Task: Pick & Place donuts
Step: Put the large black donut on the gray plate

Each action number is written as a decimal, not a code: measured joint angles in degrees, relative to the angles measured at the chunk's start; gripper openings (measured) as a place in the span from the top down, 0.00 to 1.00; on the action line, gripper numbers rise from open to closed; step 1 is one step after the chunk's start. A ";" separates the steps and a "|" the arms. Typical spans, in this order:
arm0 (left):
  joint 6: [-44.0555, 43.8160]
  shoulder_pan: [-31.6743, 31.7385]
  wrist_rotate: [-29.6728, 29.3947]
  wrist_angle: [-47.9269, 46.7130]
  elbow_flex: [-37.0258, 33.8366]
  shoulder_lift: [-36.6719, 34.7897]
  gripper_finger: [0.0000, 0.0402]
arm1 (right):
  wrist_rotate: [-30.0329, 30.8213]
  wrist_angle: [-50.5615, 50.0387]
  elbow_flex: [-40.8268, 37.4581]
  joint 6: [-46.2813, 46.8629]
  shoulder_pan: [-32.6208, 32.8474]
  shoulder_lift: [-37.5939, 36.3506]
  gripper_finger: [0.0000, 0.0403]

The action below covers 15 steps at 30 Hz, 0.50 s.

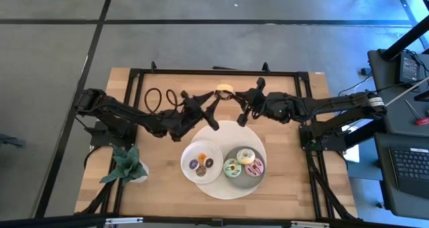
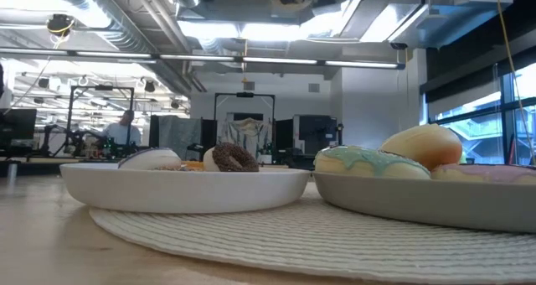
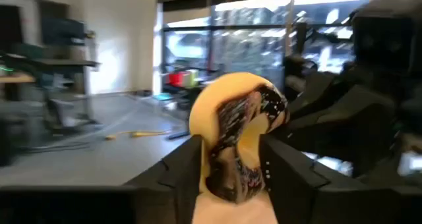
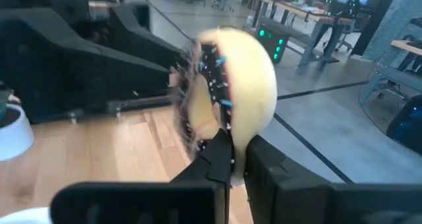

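Observation:
A chocolate-iced sprinkled donut [image 1: 223, 90] hangs in the air over the far middle of the table, between both grippers. My left gripper [image 1: 214, 99] reaches it from the left and my right gripper [image 1: 236, 98] from the right, the right one shut on it and the left one opening. The left wrist view shows the donut [image 3: 237, 132] upright between my left gripper's [image 3: 231, 178] fingers. In the right wrist view the donut [image 4: 231, 85] stands above my right gripper [image 4: 239, 159]. Pink, green and white donuts lie on the grey plate [image 1: 243, 176]. Mini donuts lie on the white plate [image 1: 201, 176]. My left gripper has the donut's lower part [image 3: 227, 174] between its two fingers, one finger on each side, coming level from the table's left. The donut stands upright on edge, lifted clear of the table. My right gripper pinches the donut's rim [image 4: 227, 135] between its nearly closed fingers, coming from the table's right. The donut rises above the fingertips, clear of the table.
A round white mat [image 1: 231, 191] lies under both plates at the near middle. A green leafy plant [image 1: 127, 166] stands at the near left. Black cable loops [image 1: 161, 97] lie at the far left. The low view shows the white plate [image 2: 184, 189] and grey plate [image 2: 419, 203] close up.

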 joint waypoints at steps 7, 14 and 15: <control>10.28 -5.27 -17.43 0.07 0.00 -1.90 0.51 | -8.82 -18.82 6.36 4.61 1.55 -3.25 0.94; 12.45 -7.10 -19.56 -0.33 0.00 -2.36 0.49 | -34.69 -44.40 8.49 14.35 2.83 -3.76 0.93; 12.47 -6.99 -18.97 -0.33 0.00 -2.36 0.49 | -37.33 -44.32 7.07 15.33 3.61 -3.74 0.93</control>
